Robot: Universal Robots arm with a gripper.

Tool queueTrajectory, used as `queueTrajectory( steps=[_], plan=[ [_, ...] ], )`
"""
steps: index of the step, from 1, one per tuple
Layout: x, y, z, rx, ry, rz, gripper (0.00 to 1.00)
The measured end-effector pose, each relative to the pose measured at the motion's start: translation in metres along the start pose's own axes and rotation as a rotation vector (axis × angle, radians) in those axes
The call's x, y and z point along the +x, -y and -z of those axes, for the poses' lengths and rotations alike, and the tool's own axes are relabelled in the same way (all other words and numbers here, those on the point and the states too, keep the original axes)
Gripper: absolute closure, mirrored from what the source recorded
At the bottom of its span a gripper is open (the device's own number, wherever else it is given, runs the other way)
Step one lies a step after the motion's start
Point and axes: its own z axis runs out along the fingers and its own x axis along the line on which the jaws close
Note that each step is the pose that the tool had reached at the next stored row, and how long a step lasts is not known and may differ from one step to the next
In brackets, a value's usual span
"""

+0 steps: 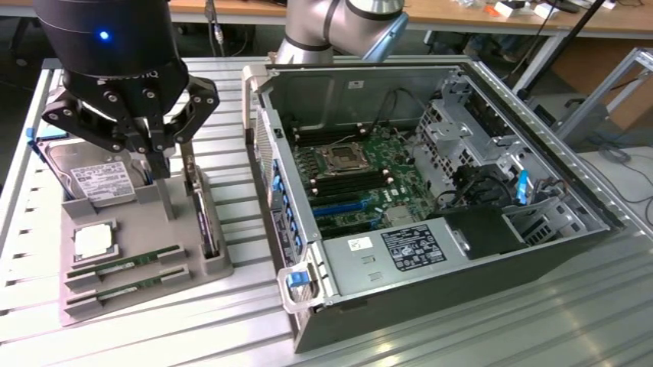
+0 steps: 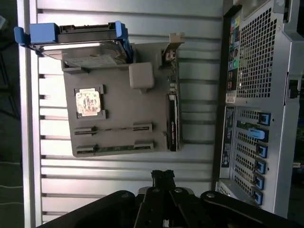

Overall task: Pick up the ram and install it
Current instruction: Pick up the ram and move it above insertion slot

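- We find the claw [image 1: 153, 160] closed, with nothing between its fingers, poised above the back of the grey tray [image 1: 209, 269] on the bench [image 1: 235, 321].
- We see the ram [image 1: 125, 264] lying in a slot at the tray's front, a second stick [image 1: 128, 287] just beside it, both apart from the claw.
- The open computer case [image 1: 459, 306] stands at the exterior view's right.

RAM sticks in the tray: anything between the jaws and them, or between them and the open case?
Nothing covers the RAM sticks; the empty, shut jaws hang above the tray. Toward the open case, an expansion card stands on edge along the tray's side; a lift should clear it.
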Motion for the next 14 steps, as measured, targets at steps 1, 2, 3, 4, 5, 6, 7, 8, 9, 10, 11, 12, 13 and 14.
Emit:
queueTrajectory(
  steps=[1,2,3,4,5,6,7,8,9,10,11,12,13,14],
  plan=[
    [0.0000,0.0000,0.0000,0.0017,0.0006,0.018,0.90],
    [0.0000,0.0000,0.0000,0.0040,0.0013,0.041,0.90],
    [0.0000,0.0000,0.0000,0.0051,0.0016,0.052,0.90],
    [0.0000,0.0000,0.0000,0.0059,0.0019,0.061,0.90],
    [0.0000,0.0000,0.0000,0.0065,0.0022,0.071,0.90],
    [0.0000,0.0000,0.0000,0.0067,0.0024,0.076,0.90],
    [0.0000,0.0000,0.0000,0.0068,0.0025,0.078,0.90],
    [0.0000,0.0000,0.0000,0.0075,0.0029,0.089,0.90],
    [0.0000,0.0000,0.0000,0.0078,0.0030,0.096,0.90],
    [0.0000,0.0000,0.0000,0.0081,0.0034,0.103,0.90],
    [0.0000,0.0000,0.0000,0.0084,0.0037,0.112,0.90],
    [0.0000,0.0000,0.0000,0.0087,0.0040,0.120,0.90],
    [0.0000,0.0000,0.0000,0.0093,0.0043,0.129,0.90],
    [0.0000,0.0000,0.0000,0.0099,0.0045,0.137,0.90]
  ],
)
